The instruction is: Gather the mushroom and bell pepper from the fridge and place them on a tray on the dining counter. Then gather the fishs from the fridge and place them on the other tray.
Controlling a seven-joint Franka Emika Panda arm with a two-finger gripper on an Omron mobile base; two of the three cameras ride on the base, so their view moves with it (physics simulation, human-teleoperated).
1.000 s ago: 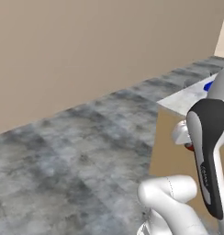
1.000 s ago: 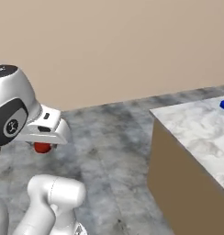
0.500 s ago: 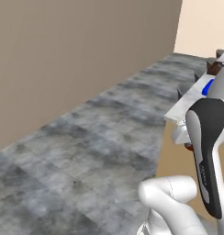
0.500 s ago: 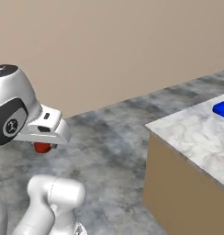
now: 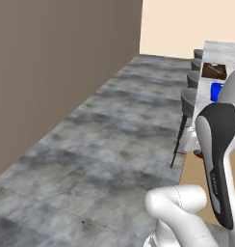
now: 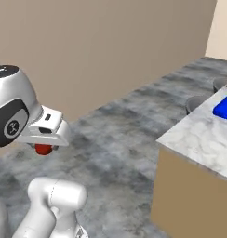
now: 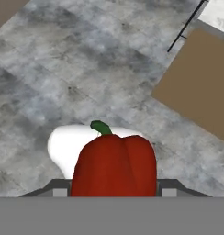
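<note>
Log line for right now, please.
hand: shut on pepper | blue tray: on counter | phase: carrying pepper toward counter

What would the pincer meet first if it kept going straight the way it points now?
The pincer is shut on the bell pepper and points down at the grey floor. The floor probably comes first; the dining counter sits off to the side.

Bell pepper hides end effector fingertips; blue tray edge-cropped.
</note>
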